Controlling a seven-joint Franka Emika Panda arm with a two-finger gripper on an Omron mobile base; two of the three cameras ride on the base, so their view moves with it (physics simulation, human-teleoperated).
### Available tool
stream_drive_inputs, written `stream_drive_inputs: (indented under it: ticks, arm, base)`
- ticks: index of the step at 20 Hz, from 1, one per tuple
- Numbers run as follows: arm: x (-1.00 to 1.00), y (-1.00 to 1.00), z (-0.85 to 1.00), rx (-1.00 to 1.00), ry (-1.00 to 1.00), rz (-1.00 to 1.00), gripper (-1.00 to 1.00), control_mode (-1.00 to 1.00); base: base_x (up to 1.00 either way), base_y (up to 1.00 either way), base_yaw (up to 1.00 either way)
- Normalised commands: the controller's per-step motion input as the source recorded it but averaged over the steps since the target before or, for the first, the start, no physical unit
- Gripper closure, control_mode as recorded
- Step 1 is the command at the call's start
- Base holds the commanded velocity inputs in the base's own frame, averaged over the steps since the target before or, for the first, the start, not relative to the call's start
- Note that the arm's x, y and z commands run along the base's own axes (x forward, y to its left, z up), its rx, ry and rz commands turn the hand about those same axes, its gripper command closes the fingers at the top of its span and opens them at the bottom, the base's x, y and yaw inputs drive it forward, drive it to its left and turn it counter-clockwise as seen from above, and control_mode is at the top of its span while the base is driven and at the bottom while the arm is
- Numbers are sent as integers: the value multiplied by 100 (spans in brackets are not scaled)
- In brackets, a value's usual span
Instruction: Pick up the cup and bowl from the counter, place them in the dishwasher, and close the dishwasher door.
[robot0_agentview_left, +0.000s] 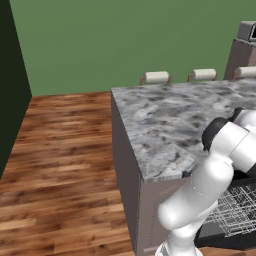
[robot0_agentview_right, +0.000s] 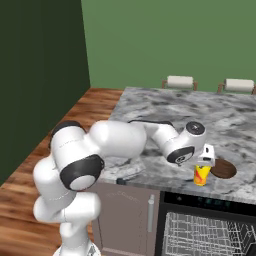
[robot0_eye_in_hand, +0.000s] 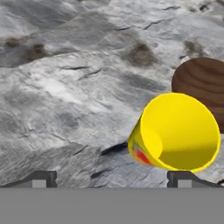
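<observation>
We see the claw (robot0_eye_in_hand: 112, 179) wide open, holding nothing, just above the yellow cup (robot0_eye_in_hand: 177, 133) on the bench (robot0_eye_in_hand: 65, 87). The brown bowl (robot0_eye_in_hand: 203, 83) sits at the cup's one o'clock.

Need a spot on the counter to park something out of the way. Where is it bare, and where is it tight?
Bare: the counter from its left edge across to the arm, and the stretch back toward the stools. Crowded: the front edge above the dishwasher, where the cup, the bowl and the open gripper sit together.
</observation>
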Motion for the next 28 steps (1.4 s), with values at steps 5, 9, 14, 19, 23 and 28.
stream_drive_inputs:
  ticks: [5,9,14,19,23,28]
  arm:
    - [11,-13,-5,0,0,0,-100,-100]
    - [0,-1,16,0,0,0,-100,-100]
    - [0,0,15,0,0,0,-100,-100]
    - [13,0,-7,0,0,0,-100,-100]
    - [23,0,-29,0,2,0,-100,-100]
    - [24,-2,-16,-5,0,0,-100,-100]
  base:
    - [0,0,0]
    - [0,0,0]
    - [0,0,0]
    - [0,0,0]
    - [0,0,0]
    - [0,0,0]
